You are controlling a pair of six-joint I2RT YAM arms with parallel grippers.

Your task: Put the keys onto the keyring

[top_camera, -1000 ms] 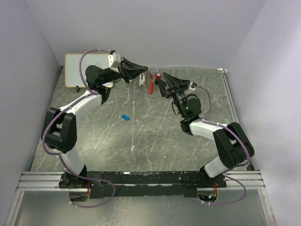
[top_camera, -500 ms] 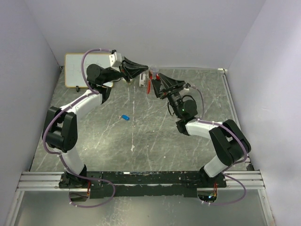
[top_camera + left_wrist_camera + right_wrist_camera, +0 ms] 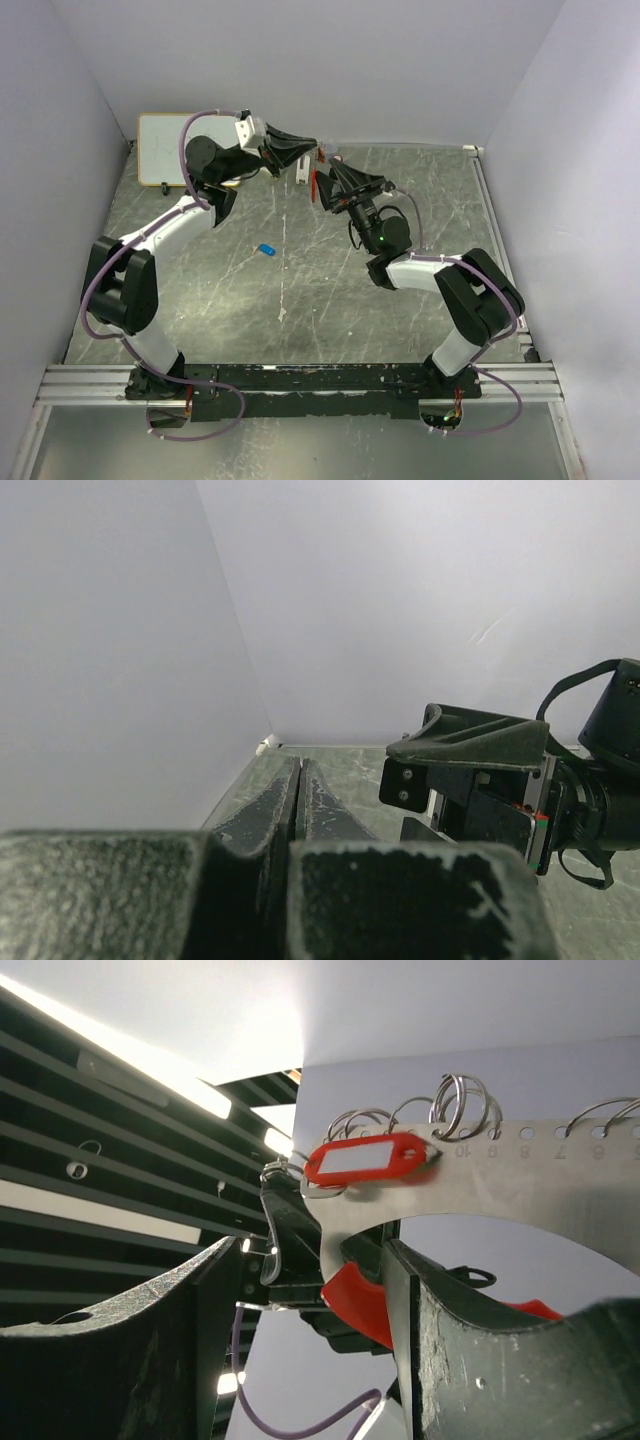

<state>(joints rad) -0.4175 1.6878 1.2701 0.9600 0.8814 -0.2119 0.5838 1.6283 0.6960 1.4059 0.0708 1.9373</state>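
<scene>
Blue key point(image 3: 265, 249): lies flat on the table point(image 3: 330, 290), left of centre, well apart from both grippers.
Keyring point(image 3: 317, 182): up in the air at the far middle, hanging between the two gripper tips.
Grey strip point(image 3: 480, 1185): curved metal band with numbered holes; several thin wire rings point(image 3: 460, 1102) loop through its top edge.
Red key point(image 3: 370, 1158): red plastic head with a pale window, lying across the strip's left end and touching a ring; no blade can be made out.
Red strap point(image 3: 355, 1300): below the strip, in the gap between the right fingers.
Left gripper point(image 3: 308, 150): fingers point(image 3: 275, 810) pressed together with only a hairline between them; the wrist view shows nothing in the pinch. Tip is just beside the top of the keyring; contact cannot be told.
Right gripper point(image 3: 325, 183): fingers point(image 3: 440, 1350) partly spread. The strap passes behind the right-hand one, with a clear gap to the left-hand one.
Whiteboard point(image 3: 165, 150): far left corner, propped up against the back wall.
</scene>
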